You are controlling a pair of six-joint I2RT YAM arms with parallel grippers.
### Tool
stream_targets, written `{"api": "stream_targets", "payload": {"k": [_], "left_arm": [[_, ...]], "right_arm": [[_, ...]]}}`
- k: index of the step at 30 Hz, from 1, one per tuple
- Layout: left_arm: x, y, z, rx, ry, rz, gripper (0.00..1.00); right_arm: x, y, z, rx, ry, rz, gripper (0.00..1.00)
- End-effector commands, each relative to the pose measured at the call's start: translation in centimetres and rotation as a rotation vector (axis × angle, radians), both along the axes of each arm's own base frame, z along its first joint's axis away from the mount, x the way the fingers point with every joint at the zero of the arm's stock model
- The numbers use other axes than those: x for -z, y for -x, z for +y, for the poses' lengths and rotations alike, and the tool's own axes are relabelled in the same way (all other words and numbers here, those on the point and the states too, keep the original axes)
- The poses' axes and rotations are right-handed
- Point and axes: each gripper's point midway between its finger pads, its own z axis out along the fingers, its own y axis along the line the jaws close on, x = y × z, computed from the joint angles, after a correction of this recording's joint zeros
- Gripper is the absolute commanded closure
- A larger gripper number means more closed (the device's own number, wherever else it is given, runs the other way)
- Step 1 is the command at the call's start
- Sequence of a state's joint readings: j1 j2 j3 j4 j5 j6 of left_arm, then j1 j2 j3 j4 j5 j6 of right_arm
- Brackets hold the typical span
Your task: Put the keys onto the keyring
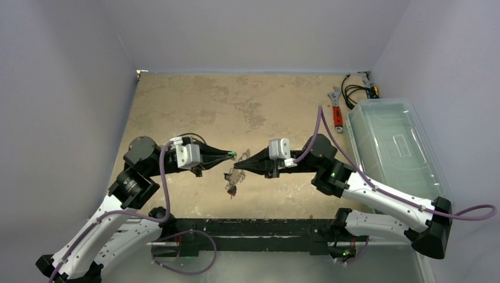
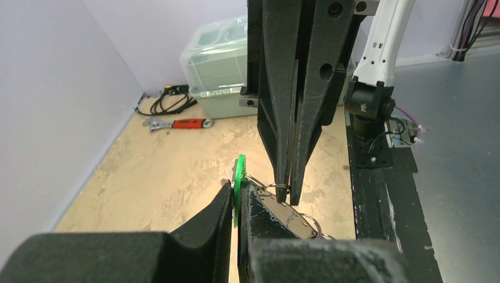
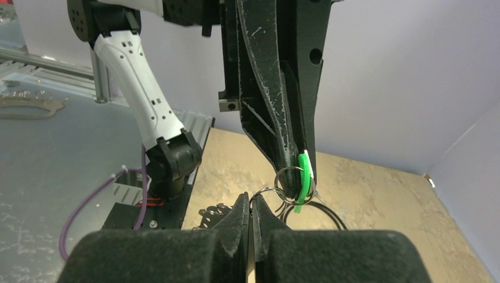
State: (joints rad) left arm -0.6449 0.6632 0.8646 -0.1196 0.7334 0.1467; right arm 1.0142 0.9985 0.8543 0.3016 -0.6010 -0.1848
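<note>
My left gripper (image 1: 232, 155) is shut on the green-headed key (image 1: 233, 154), held edge-on between its fingers in the left wrist view (image 2: 238, 186). My right gripper (image 1: 237, 167) faces it tip to tip and is shut on a small wire split ring (image 3: 266, 191) linked to the green key (image 3: 303, 178). The silvery keyring (image 2: 290, 216) with its notched rim hangs just under both tips, along with other keys, one of them red (image 1: 233, 190). The pair is held above the table. The other keys' colours are mostly hidden.
A red-handled wrench (image 1: 337, 113) and a black coiled cable (image 1: 355, 91) lie at the back right. A clear plastic lidded box (image 1: 394, 144) stands along the right wall. The black base rail (image 1: 247, 227) runs along the near edge.
</note>
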Motion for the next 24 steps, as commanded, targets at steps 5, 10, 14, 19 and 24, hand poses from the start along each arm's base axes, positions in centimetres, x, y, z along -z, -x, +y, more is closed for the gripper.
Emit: {"api": "stream_targets", "payload": {"k": [5, 10, 14, 19, 24], "left_arm": [[-2.7, -0.4, 0.2, -0.02, -0.006, -0.126, 1.0], [-3.4, 0.9, 0.8, 0.005, 0.006, -0.173, 1.0], [-3.6, 1.8, 1.5, 0.005, 0.018, -0.198, 1.0], [-3.5, 3.3, 1.9, 0.041, 0.033, -0.196, 1.0], [-3.6, 4.3, 2.0, 0.085, 0.032, -0.174, 1.0]], "right_arm": [[0.1, 0.2, 0.5, -0.004, 0.032, -0.006, 1.0], [0.2, -1.3, 0.1, 0.091, 0.033, -0.016, 1.0], [-0.4, -1.7, -0.4, 0.125, 0.017, -0.026, 1.0], [-0.7, -2.8, -0.6, 0.187, 0.012, -0.013, 1.0], [-0.5, -3.6, -0.6, 0.228, 0.023, -0.002, 1.0]]}}
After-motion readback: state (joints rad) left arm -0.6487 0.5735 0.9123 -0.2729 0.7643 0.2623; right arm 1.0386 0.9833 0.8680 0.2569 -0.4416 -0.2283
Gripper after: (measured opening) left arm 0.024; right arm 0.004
